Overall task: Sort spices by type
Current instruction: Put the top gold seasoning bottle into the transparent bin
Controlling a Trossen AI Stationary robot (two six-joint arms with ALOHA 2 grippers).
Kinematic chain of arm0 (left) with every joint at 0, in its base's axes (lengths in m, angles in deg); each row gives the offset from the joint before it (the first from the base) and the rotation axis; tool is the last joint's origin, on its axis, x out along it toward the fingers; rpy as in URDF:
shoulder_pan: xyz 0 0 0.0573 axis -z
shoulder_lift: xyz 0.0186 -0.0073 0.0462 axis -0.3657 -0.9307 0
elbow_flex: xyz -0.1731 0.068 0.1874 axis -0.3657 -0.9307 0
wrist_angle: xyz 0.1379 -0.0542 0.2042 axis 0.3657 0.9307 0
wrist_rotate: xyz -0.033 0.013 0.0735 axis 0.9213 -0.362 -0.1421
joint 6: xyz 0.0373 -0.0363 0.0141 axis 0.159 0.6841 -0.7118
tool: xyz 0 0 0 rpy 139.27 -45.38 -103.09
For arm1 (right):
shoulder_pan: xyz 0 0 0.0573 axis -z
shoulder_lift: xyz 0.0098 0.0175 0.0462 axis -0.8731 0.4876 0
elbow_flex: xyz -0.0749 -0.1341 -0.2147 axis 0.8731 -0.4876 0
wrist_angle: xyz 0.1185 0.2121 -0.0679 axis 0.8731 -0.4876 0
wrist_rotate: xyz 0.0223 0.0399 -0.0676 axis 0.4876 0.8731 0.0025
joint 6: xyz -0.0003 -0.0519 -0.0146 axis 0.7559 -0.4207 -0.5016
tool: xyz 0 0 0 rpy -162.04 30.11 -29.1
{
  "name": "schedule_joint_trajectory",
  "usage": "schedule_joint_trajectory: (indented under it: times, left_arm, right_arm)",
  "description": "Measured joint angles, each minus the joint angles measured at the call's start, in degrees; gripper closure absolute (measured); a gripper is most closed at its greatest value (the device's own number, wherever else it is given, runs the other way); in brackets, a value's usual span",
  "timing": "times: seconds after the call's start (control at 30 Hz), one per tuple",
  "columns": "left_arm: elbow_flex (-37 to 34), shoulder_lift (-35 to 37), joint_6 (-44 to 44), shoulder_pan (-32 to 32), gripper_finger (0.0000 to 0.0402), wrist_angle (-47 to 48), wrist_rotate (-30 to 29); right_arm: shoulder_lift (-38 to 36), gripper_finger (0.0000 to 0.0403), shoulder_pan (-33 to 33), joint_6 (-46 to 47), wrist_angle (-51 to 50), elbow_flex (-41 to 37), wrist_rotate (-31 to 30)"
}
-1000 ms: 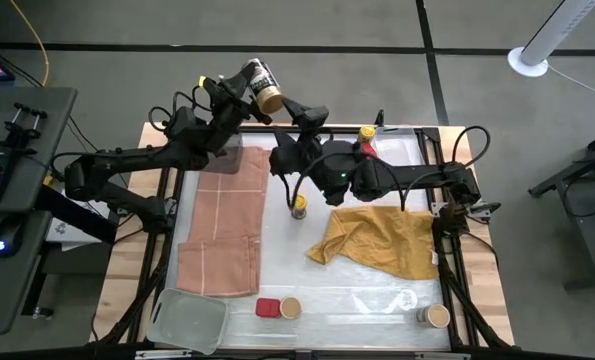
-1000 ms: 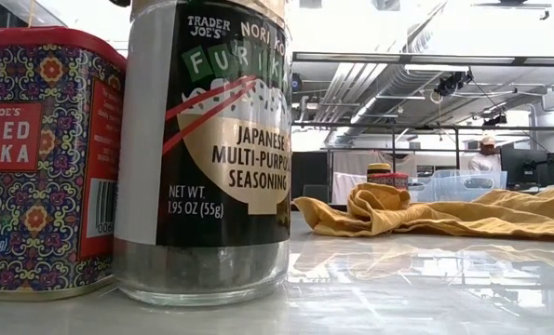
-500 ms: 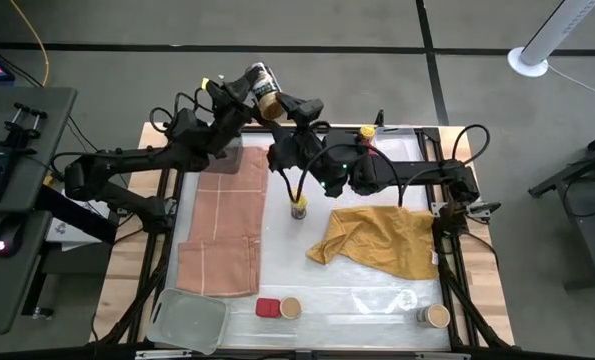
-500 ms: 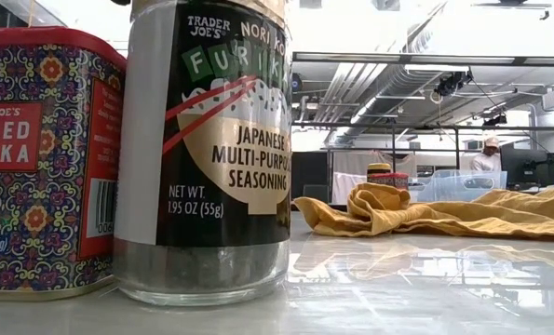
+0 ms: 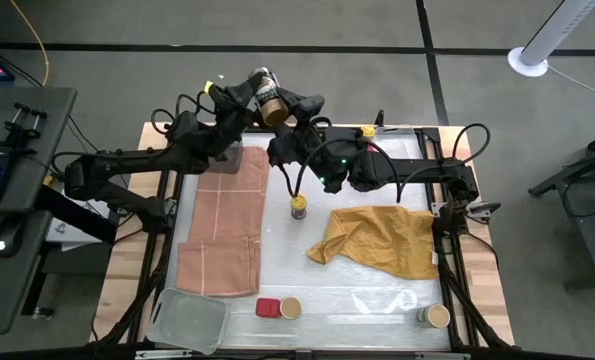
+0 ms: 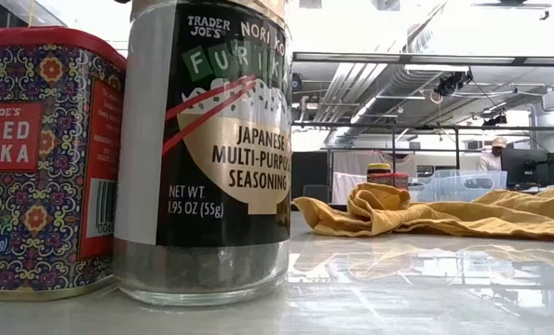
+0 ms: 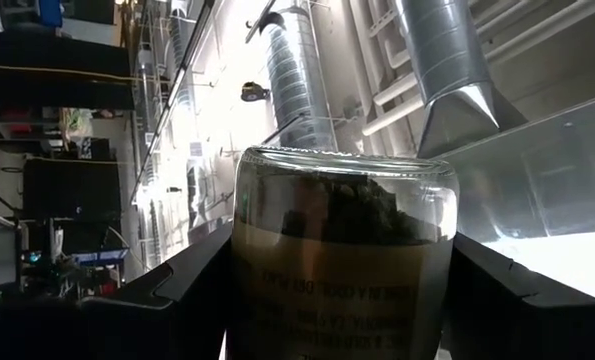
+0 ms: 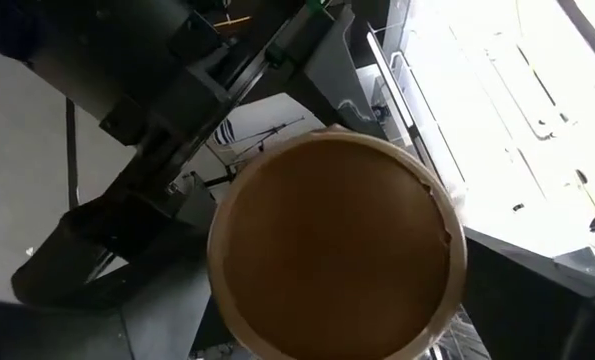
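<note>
A tan-topped glass jar (image 5: 266, 95) is clamped between the dark fingers of the left gripper (image 5: 249, 92), raised beyond the table's far edge at 12 o'clock. Its round tan lid is faced by the right gripper (image 5: 299, 103); those fingers are wide apart. In the left wrist view the jar's clear base (image 7: 345, 215) and dark contents are seen. A yellow-capped jar (image 5: 298, 207) is stood at table centre. At 6 o'clock a flat red tin (image 5: 268, 307) is set touching a furikake jar (image 5: 290, 307); another tan-topped jar (image 5: 436, 316) is at 5 o'clock. A crumpled mustard cloth (image 5: 382, 238) is spread at 3 o'clock on the glossy white tabletop (image 5: 367, 300).
</note>
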Motion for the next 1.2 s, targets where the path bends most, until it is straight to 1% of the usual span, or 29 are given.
schedule_joint_trajectory:
  times: [0.1,0.23,0.3,0.47,0.57,0.77,0.97,1.2]
  left_arm:
    - [0.0,0.0,-0.14,0.0,0.0151,0.08,-0.02]
    - [0.0,0.0,-0.88,0.02,0.0151,0.52,-0.13]
    - [0.0,0.02,-0.79,0.0,0.0151,0.44,-0.24]
    - [0.0,0.02,-0.94,0.02,0.0151,0.37,-0.24]
    - [0.0,0.02,-1.0,0.07,0.015,0.44,0.0]
    - [0.0,0.02,-3.15,-0.52,0.0129,0.41,0.59]
    - [0.0,-0.07,-6.33,-2.8,0.0105,-0.07,5.9]
    - [0.0,-0.07,-8.33,-4.73,0.0097,-0.55,10.21]
  right_arm:
    - [0.0,0.0064,0.08,1.61,0.02,0.0,-0.38]
    - [0.04,0.0119,0.17,2.54,-0.05,0.0,-0.43]
    - [0.04,0.0133,0.19,2.51,-0.05,0.0,-0.06]
    - [0.04,0.0133,0.2,2.43,-0.02,0.0,0.01]
    - [0.04,0.0125,0.15,2.43,0.0,0.0,-0.88]
    - [0.06,0.0133,-0.35,2.38,0.0,0.0,-3.8]
    - [0.07,0.0133,-0.35,2.58,0.67,0.0,-5.67]
    - [-0.33,0.0133,-0.19,2.41,3.26,0.0,-6.97]
